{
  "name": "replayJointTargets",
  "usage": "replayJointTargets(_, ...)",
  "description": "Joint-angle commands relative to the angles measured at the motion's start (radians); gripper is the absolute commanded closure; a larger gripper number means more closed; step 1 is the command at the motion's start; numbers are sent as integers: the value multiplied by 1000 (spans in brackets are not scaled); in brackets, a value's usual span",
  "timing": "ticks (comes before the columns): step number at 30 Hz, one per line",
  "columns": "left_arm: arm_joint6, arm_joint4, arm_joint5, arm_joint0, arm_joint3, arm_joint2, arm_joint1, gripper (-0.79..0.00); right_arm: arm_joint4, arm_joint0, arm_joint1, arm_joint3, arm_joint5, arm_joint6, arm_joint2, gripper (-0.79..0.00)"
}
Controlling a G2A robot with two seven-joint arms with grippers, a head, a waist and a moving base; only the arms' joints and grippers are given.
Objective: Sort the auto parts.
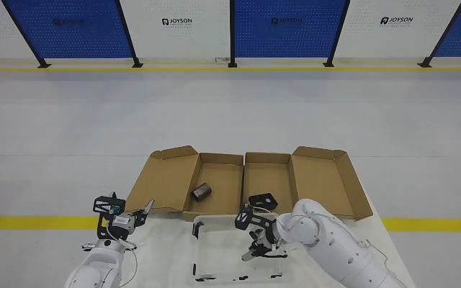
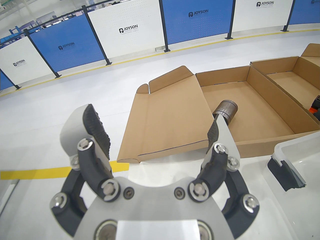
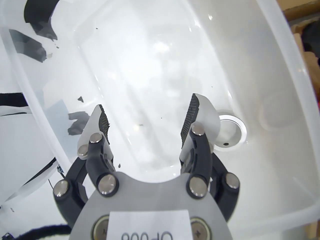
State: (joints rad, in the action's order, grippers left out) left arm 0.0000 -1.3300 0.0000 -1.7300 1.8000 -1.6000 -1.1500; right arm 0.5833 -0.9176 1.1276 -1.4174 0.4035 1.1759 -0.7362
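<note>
Behind the bin (image 1: 220, 245), the left box (image 1: 223, 180) holds a cylinder (image 1: 201, 191) and the right box (image 1: 270, 176) a black part (image 1: 263, 200). The right wrist view adds 1 silver ring (image 3: 231, 133) in the bin, beside the wide-jawed right gripper (image 3: 148, 103). The left gripper (image 2: 152, 113) hangs left of the bin, jaws wide.

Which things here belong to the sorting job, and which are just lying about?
Job: cylinder in left box; black part in right box; silver ring in bin; left pincer and right pincer, both open.
Lying about: fence panels; yellow floor line.
</note>
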Motion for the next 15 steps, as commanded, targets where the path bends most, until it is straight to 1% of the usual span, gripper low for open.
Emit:
replayJointTargets(1, 0, 0, 0, 0, 0, 0, 0, -785, 11, -2, 0, -1, -29, 0, 1, -597)
replayJointTargets(5, 0, 0, 0, 0, 0, 0, 0, -785, 13, -5, -1, -12, -71, 18, -2, -563)
replayJointTargets(6, 0, 0, 0, 0, 0, 0, 0, -785, 11, -7, -2, -15, -83, 22, -3, -570)
replayJointTargets(8, 0, 0, 0, 0, 0, 0, 0, -785, 11, -7, -2, -18, -111, 25, -6, -650)
replayJointTargets(11, 0, 0, 0, 0, 0, 0, 0, -785, 2, -3, -1, -16, -145, 37, -10, -674)
replayJointTargets(12, 0, 0, 0, 0, 0, 0, 0, -785, -1, -2, 0, -15, -148, 38, -11, -671)
replayJointTargets(15, 0, 0, 0, 0, 0, 0, 0, -785, -15, -1, -1, -3, -163, 40, -21, -696)
